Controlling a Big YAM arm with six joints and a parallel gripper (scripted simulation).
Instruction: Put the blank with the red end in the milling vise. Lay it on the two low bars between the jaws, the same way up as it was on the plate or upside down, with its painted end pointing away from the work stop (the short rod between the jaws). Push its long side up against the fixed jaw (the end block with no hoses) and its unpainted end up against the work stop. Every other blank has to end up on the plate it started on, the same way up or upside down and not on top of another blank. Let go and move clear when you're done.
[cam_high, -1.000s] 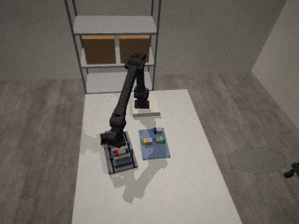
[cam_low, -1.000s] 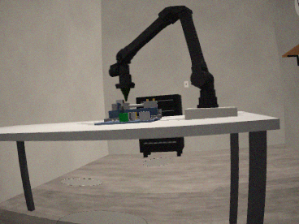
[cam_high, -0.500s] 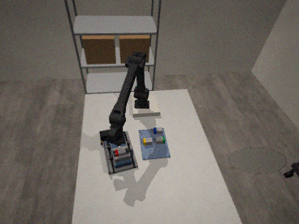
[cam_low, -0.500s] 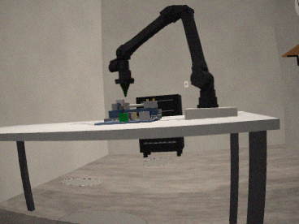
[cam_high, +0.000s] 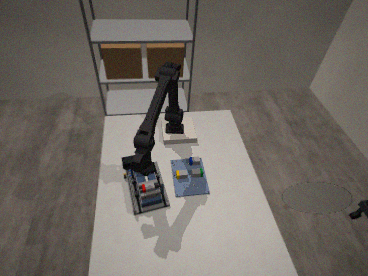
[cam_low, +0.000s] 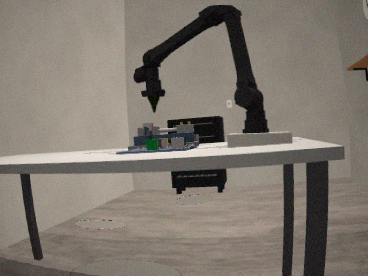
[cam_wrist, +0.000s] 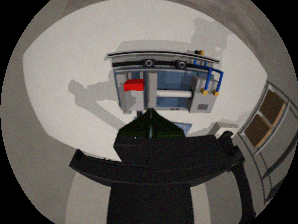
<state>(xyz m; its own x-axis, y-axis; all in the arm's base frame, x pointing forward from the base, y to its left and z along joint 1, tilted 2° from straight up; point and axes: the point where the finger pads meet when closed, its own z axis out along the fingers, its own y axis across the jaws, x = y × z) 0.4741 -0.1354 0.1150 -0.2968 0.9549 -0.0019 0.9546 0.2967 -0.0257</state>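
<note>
The blank with the red end (cam_high: 143, 188) lies between the jaws of the milling vise (cam_high: 146, 190) on the left of the table. In the wrist view the red end (cam_wrist: 133, 86) sits at the left side of the vise (cam_wrist: 166, 83). My gripper (cam_low: 154, 106) is shut and empty and hangs well above the vise (cam_low: 165, 137). Its fingertips (cam_wrist: 152, 117) point down over the vise. Three other blanks, with blue (cam_high: 191, 161), yellow (cam_high: 178, 173) and green (cam_high: 201, 171) ends, lie on the blue plate (cam_high: 189, 176) to the right of the vise.
The arm's base stands on a white block (cam_high: 178, 134) at the back of the table. A metal shelf with brown boxes (cam_high: 140, 55) stands behind the table. A black cabinet (cam_low: 196, 131) is beyond the table in the exterior view.
</note>
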